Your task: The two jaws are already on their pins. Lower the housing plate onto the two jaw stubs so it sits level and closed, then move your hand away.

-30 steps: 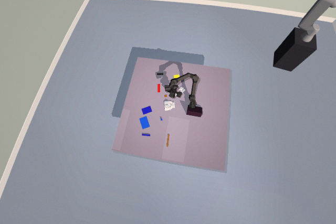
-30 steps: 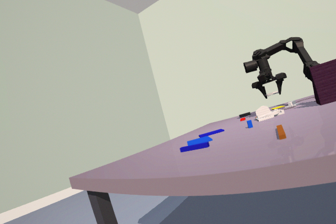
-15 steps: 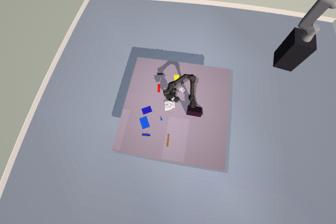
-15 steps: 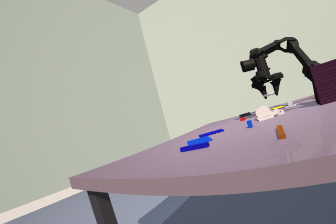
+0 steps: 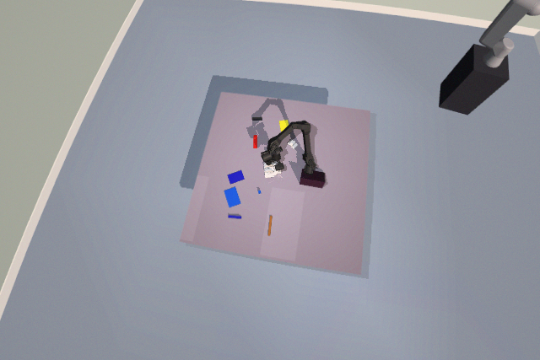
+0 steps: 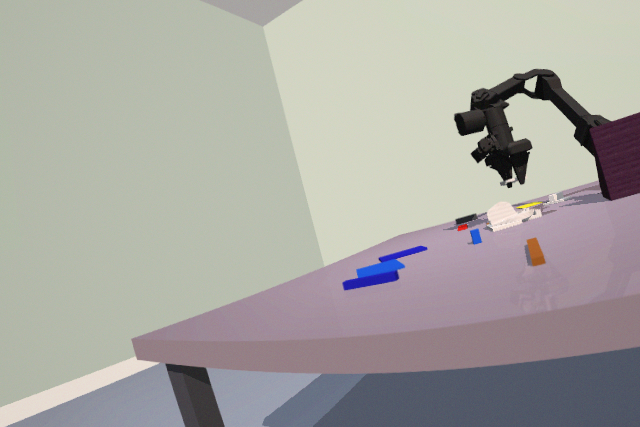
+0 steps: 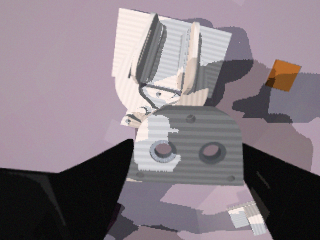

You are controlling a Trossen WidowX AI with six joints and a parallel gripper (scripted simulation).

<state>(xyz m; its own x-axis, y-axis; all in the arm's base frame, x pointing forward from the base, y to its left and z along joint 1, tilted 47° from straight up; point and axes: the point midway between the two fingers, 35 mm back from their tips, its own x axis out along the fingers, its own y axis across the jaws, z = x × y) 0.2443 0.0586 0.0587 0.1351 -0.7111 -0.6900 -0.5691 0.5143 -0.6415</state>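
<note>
The housing plate is a flat pale piece with a rounded edge and two large round holes. My gripper is shut on its two side edges and holds it well above the table. The white gripper base lies on the table below. In the wrist view it shows ahead of the plate, turned a little. Two long raised jaws stand on it. The held plate hides part of the base's near end; I cannot make out the stubs.
A small white part and a yellow block lie nearby. A red block and a small orange block are also near. Several blue pieces and an orange bar lie farther off.
</note>
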